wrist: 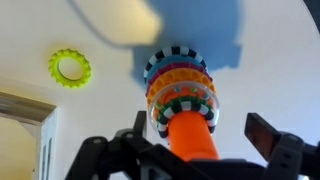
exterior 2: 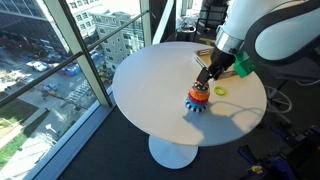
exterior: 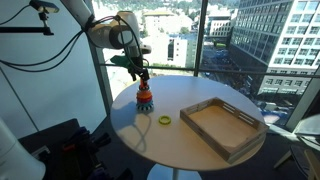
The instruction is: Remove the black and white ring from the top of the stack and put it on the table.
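The stack stands on the white table, seen from above in the wrist view, with an orange peg pointing toward the camera. The black and white ring sits highest around the peg, above the orange rings. My gripper is open, with one finger on each side of the peg top and touching nothing. In both exterior views the gripper hangs just over the stack; the ring is too small to make out there.
A yellow-green ring lies flat on the table beside the stack. A rectangular wooden tray takes up one side of the table. Large windows stand close behind the table.
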Action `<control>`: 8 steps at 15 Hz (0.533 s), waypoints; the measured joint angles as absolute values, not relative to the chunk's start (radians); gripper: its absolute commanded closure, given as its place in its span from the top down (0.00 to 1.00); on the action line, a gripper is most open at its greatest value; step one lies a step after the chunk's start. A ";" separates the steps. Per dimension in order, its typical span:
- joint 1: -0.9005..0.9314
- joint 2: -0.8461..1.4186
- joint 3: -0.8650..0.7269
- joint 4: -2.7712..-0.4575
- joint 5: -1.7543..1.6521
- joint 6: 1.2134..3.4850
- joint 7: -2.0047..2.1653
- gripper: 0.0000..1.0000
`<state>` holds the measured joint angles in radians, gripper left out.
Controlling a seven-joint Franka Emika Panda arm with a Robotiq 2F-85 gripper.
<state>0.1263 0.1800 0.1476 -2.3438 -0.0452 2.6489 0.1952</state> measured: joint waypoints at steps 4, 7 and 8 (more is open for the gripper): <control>0.144 0.213 0.122 -2.310 -0.074 2.649 0.206 1.00; 0.153 0.236 0.112 -2.290 -0.076 2.649 0.206 1.00; 0.156 0.243 0.108 -2.284 -0.076 2.649 0.206 1.00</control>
